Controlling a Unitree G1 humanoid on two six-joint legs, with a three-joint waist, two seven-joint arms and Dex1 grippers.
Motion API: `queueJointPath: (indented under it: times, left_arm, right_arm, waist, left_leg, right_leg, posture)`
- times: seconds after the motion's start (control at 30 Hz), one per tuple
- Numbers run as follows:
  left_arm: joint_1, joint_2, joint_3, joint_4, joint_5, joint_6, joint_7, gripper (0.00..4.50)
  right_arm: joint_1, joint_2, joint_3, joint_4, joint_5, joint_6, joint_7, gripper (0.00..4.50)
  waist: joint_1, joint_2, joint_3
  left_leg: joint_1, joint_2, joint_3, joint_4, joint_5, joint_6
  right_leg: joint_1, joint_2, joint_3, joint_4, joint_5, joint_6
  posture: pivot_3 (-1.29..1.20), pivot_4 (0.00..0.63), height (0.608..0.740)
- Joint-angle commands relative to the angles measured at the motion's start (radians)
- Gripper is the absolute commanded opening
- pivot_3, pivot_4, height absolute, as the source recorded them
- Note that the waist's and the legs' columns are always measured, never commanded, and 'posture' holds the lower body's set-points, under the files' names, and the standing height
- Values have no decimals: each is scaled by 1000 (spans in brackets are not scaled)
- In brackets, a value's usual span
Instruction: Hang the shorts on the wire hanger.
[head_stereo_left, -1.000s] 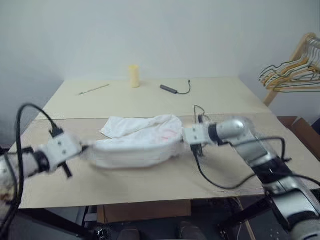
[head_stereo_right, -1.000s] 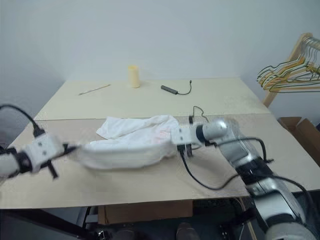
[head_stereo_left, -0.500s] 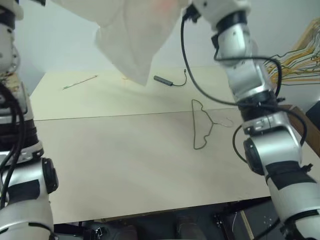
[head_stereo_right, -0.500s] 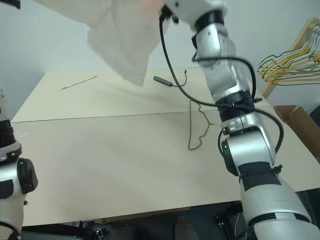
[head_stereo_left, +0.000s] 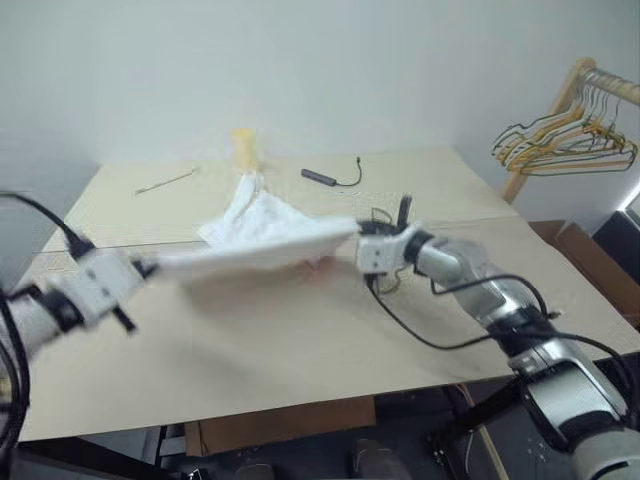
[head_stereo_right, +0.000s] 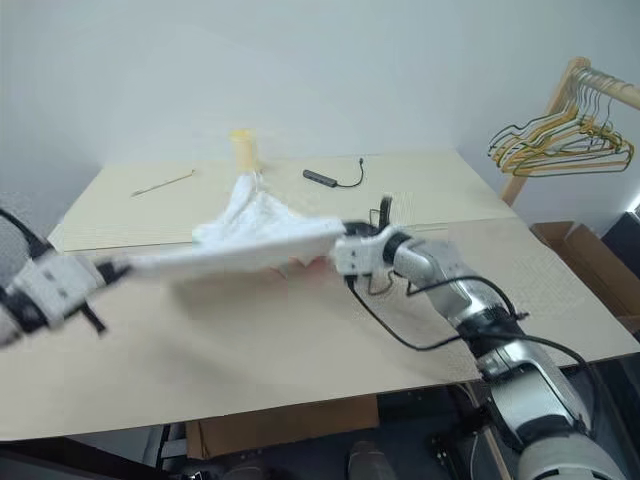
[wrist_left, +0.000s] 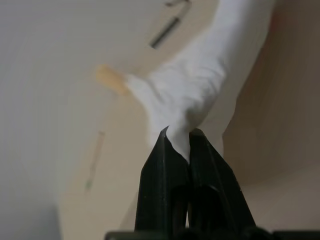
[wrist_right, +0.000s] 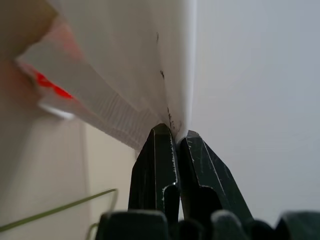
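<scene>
The white shorts (head_stereo_left: 262, 232) hang stretched in a taut band just above the table, with one loose part trailing toward the back. My left gripper (head_stereo_left: 150, 267) is shut on their left end; the left wrist view shows cloth (wrist_left: 192, 85) pinched between the black fingers (wrist_left: 160, 170). At the right end, my right gripper (head_stereo_left: 352, 238) is shut on the waistband, and a pink-red mark shows on the cloth (wrist_right: 100, 55) there. A thin greenish piece of the wire hanger (wrist_right: 55, 211) lies on the table below the right gripper; the rest of it is hidden.
A yellow cylinder (head_stereo_left: 243, 147), a black dongle with a cable (head_stereo_left: 318, 176) and a thin stick (head_stereo_left: 165, 181) lie at the back of the beige table (head_stereo_left: 300, 340). A wooden rack with bunched coloured hangers (head_stereo_left: 565, 145) stands to the right, above a cardboard box (head_stereo_left: 580, 255).
Half a second ago both arms held the shorts high overhead, baring the hanger on the table. Now they have dropped, with the shorts pulled taut low over the table. The camera has shifted too.
</scene>
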Motion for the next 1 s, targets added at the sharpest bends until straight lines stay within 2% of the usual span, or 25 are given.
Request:
queueJointPath:
  times: [0.03,0.17,0.33,0.43,0.6,0.7,0.83,1.0]
  left_arm:
    - [153,39,62,-99,14,-2,-115,0]
    - [337,67,143,-183,1,41,-257,0]
    - [483,101,197,-229,39,71,-387,0]
    - [526,114,184,-249,69,91,-419,0]
    - [493,110,137,-248,107,99,-387,0]
    - [466,112,125,-245,93,103,-397,657]
    - [478,129,167,-207,119,91,-441,1968]
    - [507,154,237,-110,185,57,-484,3591]
  right_arm:
    - [45,-86,-2,-139,84,-42,225,27]
    - [111,-185,-8,-266,195,-38,460,27]
    - [149,-216,-19,-352,285,6,607,27]
    - [166,-215,-14,-365,296,11,646,27]
    - [177,-208,-12,-351,264,-4,646,27]
    - [177,-229,-20,-370,281,17,689,815]
    - [195,-280,-58,-417,395,58,787,2231]
    - [213,-319,-149,-425,494,136,832,3986]
  waist:
    - [9,0,0]
    - [29,-1,0]
    - [40,-1,0]
    - [43,-1,0]
    - [49,-1,1]
    - [54,-1,1]
    - [60,-1,1]
    - [60,0,1]
  left_leg:
    - [0,0,0,0,0,0]
    - [-2,0,0,0,-1,2]
    - [0,0,1,0,-2,4]
    - [1,1,2,0,-3,4]
    - [1,0,2,0,-3,4]
    - [1,0,2,0,-3,4]
    - [0,0,3,0,-3,5]
    - [1,1,4,-1,-4,5]
  right_leg:
    - [0,0,0,0,0,0]
    - [-1,-1,0,-1,-1,1]
    - [0,0,0,-1,-2,0]
    - [0,0,0,-1,-3,0]
    - [0,-1,0,-1,-3,0]
    - [-1,-1,0,-2,-3,0]
    - [-2,-1,0,-2,-3,0]
    - [-2,-1,0,-2,-4,-1]
  posture:
    - [57,0,740]
    - [60,0,740]
    - [59,0,740]
    - [58,0,740]
    - [60,0,740]
    - [55,0,740]
    - [49,0,740]
    - [32,0,740]
